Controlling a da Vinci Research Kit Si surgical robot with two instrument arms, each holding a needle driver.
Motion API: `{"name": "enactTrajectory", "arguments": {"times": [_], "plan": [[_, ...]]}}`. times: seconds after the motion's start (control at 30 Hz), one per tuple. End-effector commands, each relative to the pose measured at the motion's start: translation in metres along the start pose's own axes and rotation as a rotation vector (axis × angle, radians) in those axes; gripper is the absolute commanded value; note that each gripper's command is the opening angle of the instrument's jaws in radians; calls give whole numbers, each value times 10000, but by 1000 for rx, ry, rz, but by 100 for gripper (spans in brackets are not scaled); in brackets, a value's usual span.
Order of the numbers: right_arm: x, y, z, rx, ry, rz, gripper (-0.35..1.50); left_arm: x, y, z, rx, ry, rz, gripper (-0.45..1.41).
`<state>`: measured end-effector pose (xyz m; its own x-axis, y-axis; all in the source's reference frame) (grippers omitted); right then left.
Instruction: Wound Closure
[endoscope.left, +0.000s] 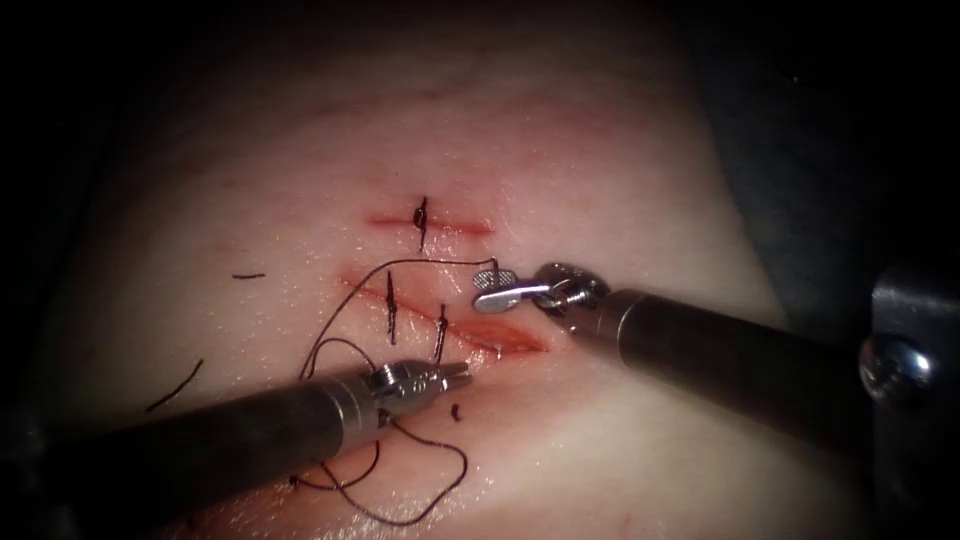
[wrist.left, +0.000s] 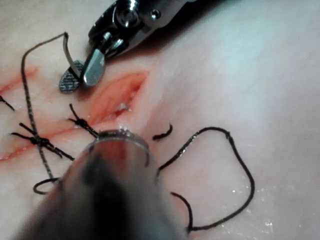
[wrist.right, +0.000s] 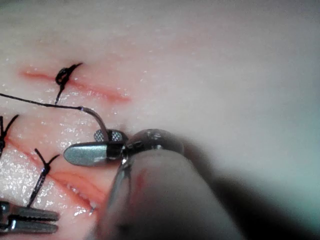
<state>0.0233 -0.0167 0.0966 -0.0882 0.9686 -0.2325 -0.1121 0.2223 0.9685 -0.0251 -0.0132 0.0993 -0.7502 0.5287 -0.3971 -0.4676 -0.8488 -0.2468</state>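
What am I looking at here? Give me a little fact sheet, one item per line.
Surface: tissue, pork belly for bench practice
Cuts: short upper cut with one stitch; longer lower cut, two stitches, right end gaping
Right hand: holds the curved needle toward its point, above the lower cut
Needle: not in the tissue
Left hand: jaws slightly open, holding nothing, just below the lower cut
Thread: runs from the needle leftward, loops beside the left hand
Loose bits: cut ends of thread on the left

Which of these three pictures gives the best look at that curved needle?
The right wrist view: the needle curves up from the right tool, thread trailing. The left wrist view shows its arc; the endoscope view shows a sliver.
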Motion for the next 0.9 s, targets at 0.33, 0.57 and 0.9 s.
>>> {"name": "enactTrajectory", "arguments": {"times": [0.33, 0.57, 0.9], "plan": [[27, -1, 4, -40, 19, -222, 138, 3, 2, 7, 2, 0, -1, -13], [39, -11, 9, -61, 28, -298, 135, 3, 4, 6, 2, -1, -2, -15], [60, -30, 0, -147, 53, -428, 133, 3, 4, 7, 4, -1, -2, -16]]}}
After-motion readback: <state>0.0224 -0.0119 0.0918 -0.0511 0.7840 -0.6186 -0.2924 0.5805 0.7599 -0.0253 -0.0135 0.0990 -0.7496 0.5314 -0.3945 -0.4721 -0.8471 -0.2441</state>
